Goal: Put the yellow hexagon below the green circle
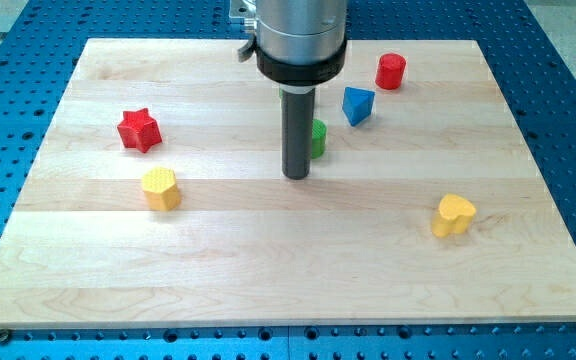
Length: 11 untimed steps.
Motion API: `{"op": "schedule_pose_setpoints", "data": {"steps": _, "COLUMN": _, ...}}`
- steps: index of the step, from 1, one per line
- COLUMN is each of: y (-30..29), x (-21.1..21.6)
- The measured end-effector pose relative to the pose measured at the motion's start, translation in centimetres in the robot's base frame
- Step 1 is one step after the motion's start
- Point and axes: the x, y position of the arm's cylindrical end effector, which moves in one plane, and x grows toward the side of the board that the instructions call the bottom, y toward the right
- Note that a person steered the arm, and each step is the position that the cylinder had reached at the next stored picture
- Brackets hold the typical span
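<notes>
The yellow hexagon (161, 188) lies left of centre on the wooden board (268, 280). The green circle (318, 138) sits near the upper middle, mostly hidden behind my dark rod. My tip (296, 177) rests on the board just below and left of the green circle, far to the right of the yellow hexagon.
A red star (139, 130) lies at the left, above the yellow hexagon. A blue triangular block (357, 105) and a red cylinder (391, 71) sit at the upper right. A yellow heart (453, 215) lies at the right. Blue perforated table surrounds the board.
</notes>
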Motion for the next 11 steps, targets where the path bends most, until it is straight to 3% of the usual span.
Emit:
{"op": "schedule_pose_setpoints", "data": {"steps": 4, "y": 1.5, "x": -1.2}}
{"op": "schedule_pose_setpoints", "data": {"steps": 5, "y": 0.0, "x": 4.4}}
{"op": "schedule_pose_setpoints", "data": {"steps": 6, "y": -9.0, "x": 13.0}}
{"op": "schedule_pose_setpoints", "data": {"steps": 7, "y": -21.0, "x": 13.6}}
{"op": "schedule_pose_setpoints", "data": {"steps": 8, "y": -25.4, "x": 9.9}}
{"op": "schedule_pose_setpoints", "data": {"steps": 9, "y": -24.6, "x": 6.3}}
{"op": "schedule_pose_setpoints", "data": {"steps": 11, "y": -8.9, "x": 3.6}}
